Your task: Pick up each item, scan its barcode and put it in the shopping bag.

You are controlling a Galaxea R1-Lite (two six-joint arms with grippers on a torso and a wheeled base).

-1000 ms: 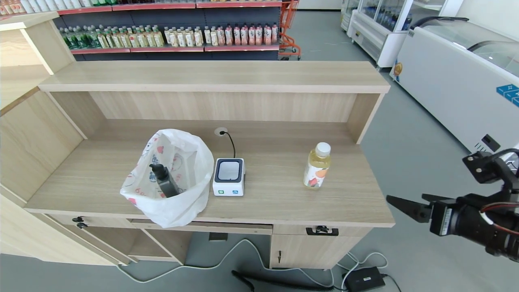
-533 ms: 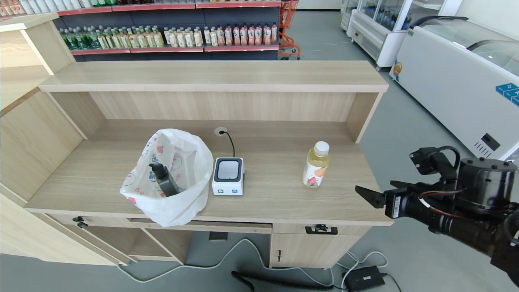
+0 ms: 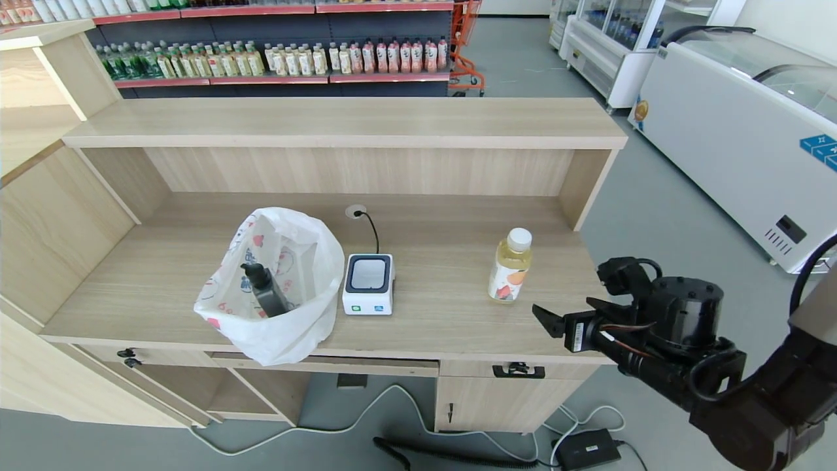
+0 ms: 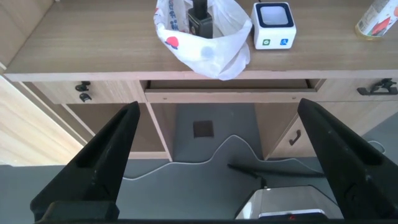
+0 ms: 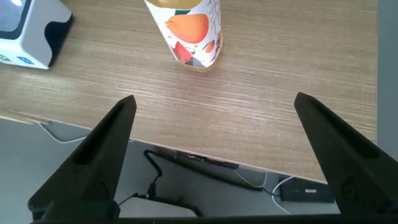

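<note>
On the right half of the light wooden tabletop point(image 3: 444, 275), I see the clear plastic bottle of yellow drink with a white cap and a fruit-printed label point(image 3: 510, 268) standing upright, well apart from the small white barcode scanner with a dark glass top point(image 3: 369, 284) at the middle. Just to the left of the scanner sits the white plastic shopping bag with red print point(image 3: 307, 314), its mouth open, with a dark pump-top bottle point(image 3: 265, 294) standing inside it. My right gripper point(image 5: 214, 104) hangs over the near right edge of the tabletop, pointed at the drink bottle, close to it but not touching; its jaws are spread wide with nothing between them. My left gripper point(image 4: 219, 107) is high in front of the tabletop, above the level of its front edge, facing the drawers; its jaws too are spread wide and hold nothing.
</note>
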